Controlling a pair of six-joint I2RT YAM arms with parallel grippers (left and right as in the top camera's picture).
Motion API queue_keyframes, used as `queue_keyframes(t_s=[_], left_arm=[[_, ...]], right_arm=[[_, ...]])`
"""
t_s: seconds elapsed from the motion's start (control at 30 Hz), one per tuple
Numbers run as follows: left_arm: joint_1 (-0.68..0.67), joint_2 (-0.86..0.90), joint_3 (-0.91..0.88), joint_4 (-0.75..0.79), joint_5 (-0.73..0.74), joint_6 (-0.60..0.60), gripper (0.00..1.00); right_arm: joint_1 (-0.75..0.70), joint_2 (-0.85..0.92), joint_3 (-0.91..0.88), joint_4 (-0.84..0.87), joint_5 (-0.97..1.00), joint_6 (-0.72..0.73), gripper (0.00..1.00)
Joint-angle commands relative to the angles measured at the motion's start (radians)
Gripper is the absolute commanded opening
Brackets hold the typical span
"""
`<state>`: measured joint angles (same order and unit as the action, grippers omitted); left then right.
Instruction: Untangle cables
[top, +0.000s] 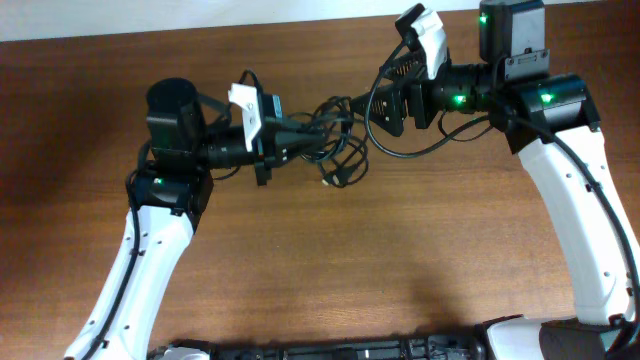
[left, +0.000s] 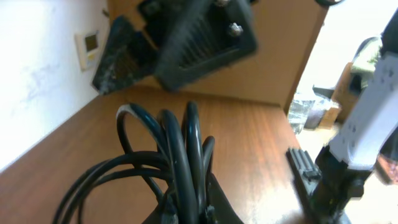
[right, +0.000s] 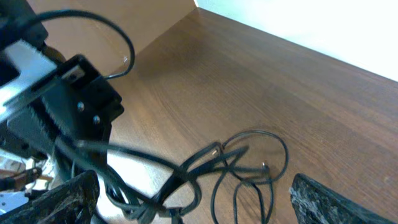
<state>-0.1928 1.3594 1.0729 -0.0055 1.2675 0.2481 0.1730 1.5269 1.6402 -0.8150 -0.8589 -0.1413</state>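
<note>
1. Cables, overhead view: thin black cords in one small tangle held above the wooden table, directly ahead of the left gripper. The near end of the bunch sits in that gripper's jaws, and open loops fan out beyond its tips.
2. Left gripper, overhead view: jaws together, clamped on the cables.
3. Right gripper, overhead view: faces the left gripper from the far side of the tangle. Its jaws are spread wide and nothing is seen held. A thicker black arm wire sags in a curve beneath it, farther from the left gripper than the tangle.
4. Cables, left wrist view: several cords rise side by side out of the left gripper at the bottom edge. They are pinched there and arch away over the table.
5. Finger of the right gripper, left wrist view: rough-faced, hanging above and beyond the left gripper's bunch, clear of the cords in this view.
6. Cables, right wrist view: loose loops hang above the table, and strands lead from them to the left gripper.
7. Right gripper, right wrist view: its two rough fingers stand well apart, one on each side of the strands coming from the left gripper. Whether either finger touches a strand cannot be told.
</note>
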Motion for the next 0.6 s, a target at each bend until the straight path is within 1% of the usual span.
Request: queue_keyframes(t_s=[0.0,0.1,0.17,0.3,0.4,0.43,0.57], left_arm=[[-0.002,-0.017,0.008,-0.004,0.074,0.244,0.00],[-0.002,-0.017,0.008,-0.012,0.144,0.341,0.00],[-0.002,-0.017,0.008,-0.016,0.143,0.373,0.00],[-0.002,-0.017,0.008,-0.018,0.143,0.430,0.00],[-0.002,-0.017,0.008,-0.014,0.143,0.439,0.00],[-0.002,-0.017,0.008,-0.011,0.142,0.440,0.00],[-0.002,-0.017,0.008,-0.012,0.106,0.450,0.00]], right_arm=[[0.005,-0.029,0.009,0.005,0.033,0.126,0.97],[0.006,-0.029,0.009,0.027,0.040,0.258,0.97],[0.006,-0.029,0.009,0.035,0.041,0.294,0.97],[0.006,-0.029,0.008,-0.013,0.066,0.293,0.97],[0.006,-0.029,0.008,-0.080,0.174,0.291,0.98],[0.006,-0.028,0.007,-0.101,0.199,0.280,1.00],[0.006,-0.028,0.007,-0.183,0.209,0.171,0.99]])
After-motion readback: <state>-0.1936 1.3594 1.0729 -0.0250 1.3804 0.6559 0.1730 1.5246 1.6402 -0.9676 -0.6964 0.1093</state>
